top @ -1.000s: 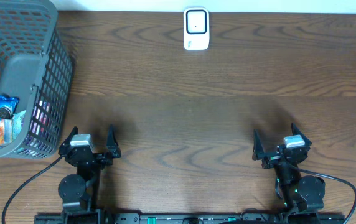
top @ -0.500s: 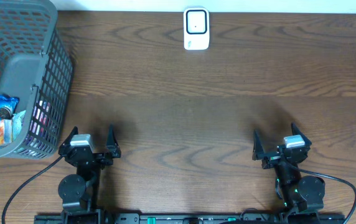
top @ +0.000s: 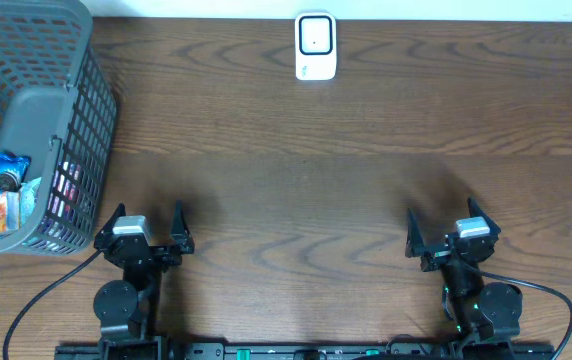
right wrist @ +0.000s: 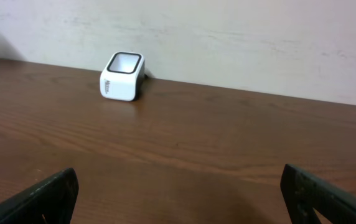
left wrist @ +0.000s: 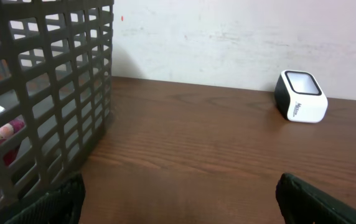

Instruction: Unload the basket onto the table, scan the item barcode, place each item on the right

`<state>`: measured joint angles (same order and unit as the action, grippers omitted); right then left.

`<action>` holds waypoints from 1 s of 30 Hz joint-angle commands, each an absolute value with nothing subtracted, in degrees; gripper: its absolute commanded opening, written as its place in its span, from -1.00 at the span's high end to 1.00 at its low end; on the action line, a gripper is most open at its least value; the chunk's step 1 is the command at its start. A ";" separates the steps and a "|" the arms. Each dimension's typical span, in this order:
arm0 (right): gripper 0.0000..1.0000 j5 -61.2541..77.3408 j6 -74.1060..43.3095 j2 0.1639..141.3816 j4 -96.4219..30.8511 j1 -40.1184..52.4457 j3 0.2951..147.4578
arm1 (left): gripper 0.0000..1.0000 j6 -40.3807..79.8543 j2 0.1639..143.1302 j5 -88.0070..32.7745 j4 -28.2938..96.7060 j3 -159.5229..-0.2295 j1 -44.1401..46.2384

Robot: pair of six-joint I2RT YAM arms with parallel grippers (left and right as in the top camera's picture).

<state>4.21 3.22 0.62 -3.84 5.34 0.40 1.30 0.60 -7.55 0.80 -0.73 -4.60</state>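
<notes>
Nothing differs from a second ago: both arms sit where they were at the near edge of the desk (top: 316, 160), and no object has shifted. The left tool (top: 148, 212) is released, its jaws spread wide with nothing between them. The right tool (top: 442, 214) is likewise released and empty. In the left wrist view the dark fingers (left wrist: 53, 200) frame only bare wood.

A grey mesh basket (top: 28, 108) stands at the left edge of the desk, just beyond the left tool. At its bottom lie the items: a blue packet (top: 8, 166), a round-topped thing (top: 8, 181) just beside it whose kind I cannot tell, and an orange-and-white packet (top: 2, 213). Through the mesh in the left wrist view a pink wrapper (left wrist: 5, 132) shows. Neither tool touches any of them.

The scanner (top: 315, 46), a small white block with a black-framed window on top, rests at the far edge of the desk. It is roughly midway between the arms and well apart from the basket. A short line of dark print on its side is too small to read, and the print on the packets is also illegible.
</notes>
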 commanded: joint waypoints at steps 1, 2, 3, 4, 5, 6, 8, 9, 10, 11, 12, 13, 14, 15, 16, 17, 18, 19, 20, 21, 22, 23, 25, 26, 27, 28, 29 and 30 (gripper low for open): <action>-0.99 3.97 3.29 0.38 -4.08 4.86 0.32 | -0.96 1.37 0.23 -8.56 3.36 -0.23 -4.36; -0.99 3.97 3.29 0.38 -4.08 4.86 0.32 | -0.96 1.37 0.23 -8.56 3.36 -0.23 -4.36; -0.99 3.97 3.29 0.38 -4.08 4.86 0.32 | -0.96 1.37 0.23 -8.56 3.38 -0.23 -4.36; -0.99 3.97 3.29 0.38 -4.08 4.86 0.32 | -0.96 1.37 0.23 -8.56 3.38 -0.23 -4.36; -0.99 3.97 3.29 0.38 -4.08 4.86 0.32 | -0.96 1.37 0.23 -8.56 3.38 -0.23 -4.36; -0.99 3.97 3.29 0.38 -4.08 4.86 0.32 | -0.96 1.37 0.23 -8.54 3.38 -0.23 -4.36; -0.99 3.97 3.29 0.38 -4.08 4.86 0.32 | -0.96 2.02 0.23 -8.88 2.33 -0.23 -4.36; -0.99 3.97 3.29 0.38 -4.08 4.86 0.32 | -0.96 7.31 0.23 -14.72 -1.85 -0.27 -4.29; -0.99 3.97 3.29 0.38 -4.08 4.86 0.32 | -0.96 12.99 0.23 -21.61 -4.12 -0.27 -4.32; -0.99 3.97 3.29 0.38 -4.08 4.86 0.32 | -0.96 17.19 0.23 -27.16 -5.21 -0.27 -4.29; -0.99 3.97 3.29 0.38 -4.08 4.86 0.32 | -0.96 22.37 0.23 -32.49 -7.46 -0.27 -4.32; -0.99 3.97 3.29 0.38 -4.08 4.86 0.32 | -0.96 24.05 0.23 -33.06 -9.41 -0.27 -4.32; -0.99 3.97 3.29 0.38 -4.08 4.86 0.32 | -0.96 25.54 0.23 -33.06 -11.05 -0.27 -4.32; -0.99 3.97 3.29 0.38 -4.08 4.86 0.32 | -0.96 27.62 0.23 -33.39 -15.46 -0.27 -4.32; -0.98 3.97 3.29 0.38 -4.08 4.86 0.32 | -0.96 28.84 0.23 -35.46 -21.85 -0.30 -4.32; -0.98 3.97 3.29 0.38 -4.08 4.86 0.32 | -0.96 29.08 0.23 -36.71 -25.63 -0.38 -4.32; -0.99 3.97 3.29 0.38 -4.08 4.86 0.32 | -0.96 29.34 0.23 -37.76 -29.80 -0.73 -4.32; -0.99 3.97 3.29 0.38 -4.08 4.86 0.32 | -0.96 30.02 0.23 -38.06 -33.93 -1.85 -4.32; -0.98 3.97 3.29 0.38 -4.08 4.86 0.32 | -0.96 30.09 0.23 -37.85 -35.46 -3.92 -4.32; -0.99 3.97 3.29 0.38 -4.08 4.86 0.32 | -0.96 29.41 0.36 -37.30 -34.96 -6.31 -4.32; -0.99 3.97 3.29 0.38 -4.08 4.86 0.32 | -0.96 28.32 0.71 -36.99 -34.30 -8.21 -4.32; -0.99 3.97 3.29 0.38 -4.08 4.86 0.32 | -0.95 26.11 1.69 -36.56 -32.56 -11.38 -4.32; -0.99 3.97 3.29 0.38 -4.08 4.86 0.32 | -0.96 19.55 6.02 -34.81 -21.80 -20.62 -4.49; -0.99 3.97 3.29 0.38 -4.08 4.86 0.32 | -0.96 17.43 7.62 -34.48 -17.91 -23.31 -4.58; -0.99 3.97 3.29 0.38 -4.08 4.86 0.32 | -0.96 12.88 12.71 -31.86 -5.69 -30.98 -4.84; -0.99 3.97 3.29 0.38 -4.08 4.86 0.32 | -0.96 12.01 15.79 -29.58 0.62 -34.98 -4.86; -0.99 3.97 3.29 0.38 -4.08 4.86 0.32 | -0.96 12.05 20.40 -28.99 7.64 -40.27 -4.86; -0.99 3.97 3.29 0.38 -4.08 4.86 0.32 | -0.96 12.10 25.23 -31.68 11.68 -45.15 -4.78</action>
<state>4.16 3.22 0.64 -3.86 5.34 0.40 18.00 15.35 -32.34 4.12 -34.39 -4.51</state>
